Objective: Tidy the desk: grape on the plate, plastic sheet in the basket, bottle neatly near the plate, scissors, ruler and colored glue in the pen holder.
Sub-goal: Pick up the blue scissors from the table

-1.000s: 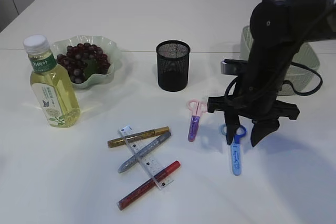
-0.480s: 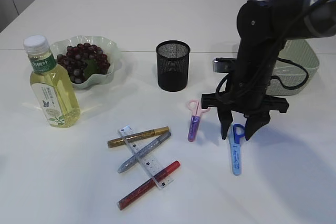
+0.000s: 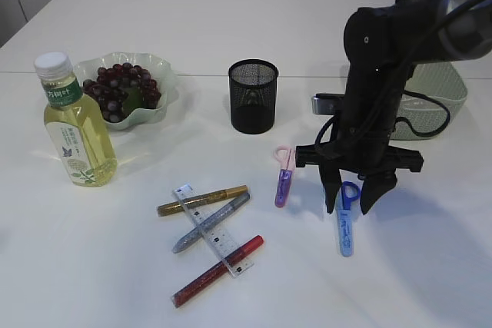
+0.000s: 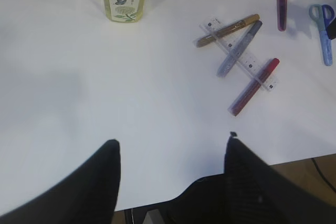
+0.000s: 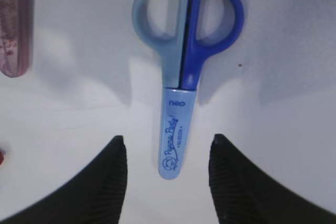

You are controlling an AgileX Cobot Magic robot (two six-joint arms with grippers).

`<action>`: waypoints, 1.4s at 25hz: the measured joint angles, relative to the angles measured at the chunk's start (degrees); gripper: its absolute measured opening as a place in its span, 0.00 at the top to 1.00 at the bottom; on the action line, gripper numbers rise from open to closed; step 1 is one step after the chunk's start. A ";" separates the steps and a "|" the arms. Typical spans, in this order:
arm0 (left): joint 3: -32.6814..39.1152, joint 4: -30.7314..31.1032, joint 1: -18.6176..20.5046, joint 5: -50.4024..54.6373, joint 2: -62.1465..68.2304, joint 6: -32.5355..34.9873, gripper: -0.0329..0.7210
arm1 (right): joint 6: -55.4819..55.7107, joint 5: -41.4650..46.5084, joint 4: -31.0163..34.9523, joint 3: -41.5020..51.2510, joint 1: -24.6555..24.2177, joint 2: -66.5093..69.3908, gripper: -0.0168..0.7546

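Poised with right gripper fingers apart, straddling blue scissors; sheathed blade pointing between them, handles beyond.

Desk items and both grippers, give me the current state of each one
Bottle: upright, capped.
Grapes: on the plate.
Pen holder: upright.
Blue scissors: closed, flat on the table.
Pink scissors: closed, lying flat.
Right gripper: open, straddling the blue scissors.
Left gripper: open, holding nothing.
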 joint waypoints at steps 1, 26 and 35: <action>0.00 0.00 0.00 0.00 0.00 0.00 0.35 | 0.06 0.14 0.44 0.00 0.00 0.41 0.45; 0.00 0.00 -0.13 0.00 0.00 0.00 0.36 | 2.21 -0.76 0.32 0.00 0.00 3.80 0.45; 0.00 0.09 -0.13 0.00 0.00 0.00 0.37 | 2.60 -0.99 0.09 0.00 -0.67 3.80 0.45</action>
